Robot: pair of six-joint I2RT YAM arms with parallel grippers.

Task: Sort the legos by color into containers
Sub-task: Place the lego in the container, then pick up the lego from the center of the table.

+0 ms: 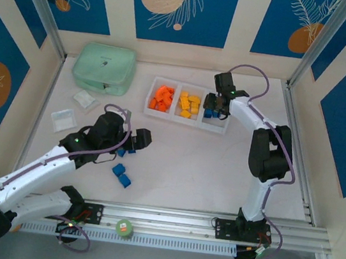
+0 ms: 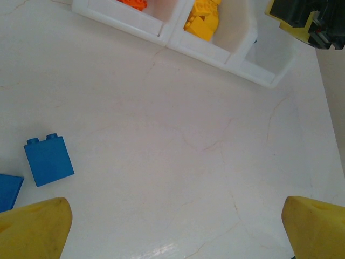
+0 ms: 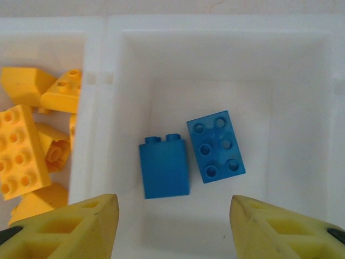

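The right gripper (image 3: pixel 172 226) hangs empty, jaws apart, over the tray's (image 3: pixel 96 124) end compartment; two blue legos (image 3: pixel 164 167) lie just ahead, with the walls clear around them, while yellow legos (image 3: pixel 21 156), cropped, lie past one finger. The left gripper (image 2: pixel 175 232) gapes over bare table (image 2: pixel 188 151); a blue brick (image 2: pixel 48 160) sits ahead-left, and beside it a blue corner (image 2: pixel 9 191), probably another, is cut off

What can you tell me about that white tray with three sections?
The white tray looks like smooth plastic, low-walled, with three square compartments in a row. It lies flat on the table toward the back, apart from the mint green pouch on its left. Orange bricks sit in the left compartment, yellow bricks in the middle, two blue bricks in the right one. The right gripper hangs open above that right compartment.
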